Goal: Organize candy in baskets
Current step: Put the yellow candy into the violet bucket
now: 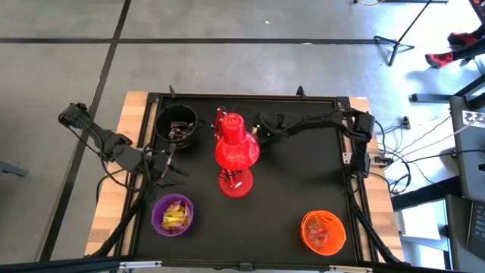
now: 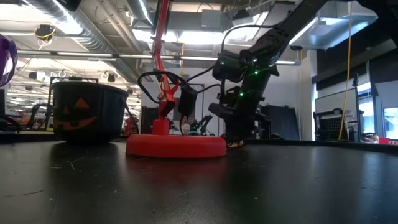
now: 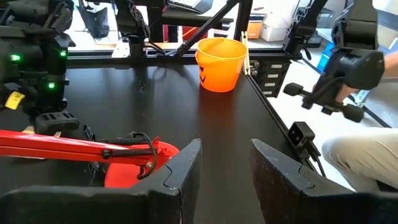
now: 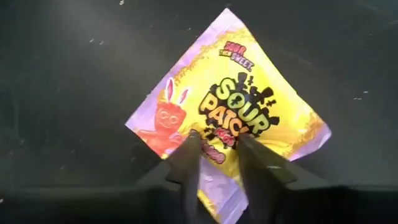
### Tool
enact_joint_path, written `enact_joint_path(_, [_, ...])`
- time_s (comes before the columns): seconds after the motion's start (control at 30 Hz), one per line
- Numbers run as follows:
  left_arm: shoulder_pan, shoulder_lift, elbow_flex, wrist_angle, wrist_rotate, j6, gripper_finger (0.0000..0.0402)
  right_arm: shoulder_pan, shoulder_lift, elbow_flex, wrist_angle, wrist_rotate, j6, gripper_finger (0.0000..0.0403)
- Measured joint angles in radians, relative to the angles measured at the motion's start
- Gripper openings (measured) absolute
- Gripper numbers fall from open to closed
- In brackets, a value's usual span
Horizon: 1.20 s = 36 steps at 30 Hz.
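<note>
The yellow candy packet lay flat on the black table just beside the red lamp, and your right gripper was down over it, its 2 fingers straddling 1 edge of the wrapper with a narrow gap left between them. Whether they had truly pinched the packet I could not tell; they were touching it, but nothing showed it lifted off the table. So you were at the pick-up step, by my reading: 1 loose sweet to grasp before sorting. The purple bucket already held yellow wrappers, the black bucket dark ones, and the orange bucket sat well apart near the front right corner. Your left gripper hovered near the table's left edge, between the black and purple buckets, fingers partly apart and holding nothing. The next move likely called for a firm pinch on that thin wrapper, a clean lift clear of the lamp's base, then a carry across to the purple bucket, which lay on the far side of the lamp from your right arm.
</note>
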Motion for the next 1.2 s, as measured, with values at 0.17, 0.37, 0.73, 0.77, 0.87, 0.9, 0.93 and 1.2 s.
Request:
enact_joint_path(0.17, [0.0,0.0,0.0,0.001,-0.012,-0.005,0.0125,0.014,-0.055,-0.009,-0.014,-0.02,-0.029,0.0012])
enact_joint_path(0.37, [0.0,0.0,0.0,-0.001,-0.013,-0.04,0.0125,0.063,-0.203,-0.009,-0.058,-0.01,-0.047,0.0025])
enact_joint_path(0.73, [0.0,0.001,0.0,0.0,-0.036,-0.045,0.0125,0.368,-0.379,-0.009,0.024,0.047,0.002,0.0007])
enact_joint_path(0.77, [0.0,0.001,0.0,0.003,-0.04,-0.044,0.0125,0.4,-0.379,-0.009,0.064,0.033,0.001,0.0005])
enact_joint_path(0.87, [0.0,0.018,0.0,0.032,-0.074,-0.01,0.0125,0.488,-0.365,-0.008,0.225,-0.002,0.001,0.0006])
enact_joint_path(0.9, [0.0,0.03,0.0,0.051,-0.081,0.006,0.0125,0.513,-0.356,-0.008,0.281,-0.013,0.001,0.0007])
enact_joint_path(0.93, [0.0,0.047,0.0,0.073,-0.083,0.02,0.0127,0.536,-0.345,-0.008,0.329,-0.016,0.001,0.0007])
enact_joint_path(1.2, [0.018,0.24,0.0,0.294,-0.097,0.141,0.0176,0.611,-0.26,-0.008,0.649,-0.04,-0.016,0.0004])
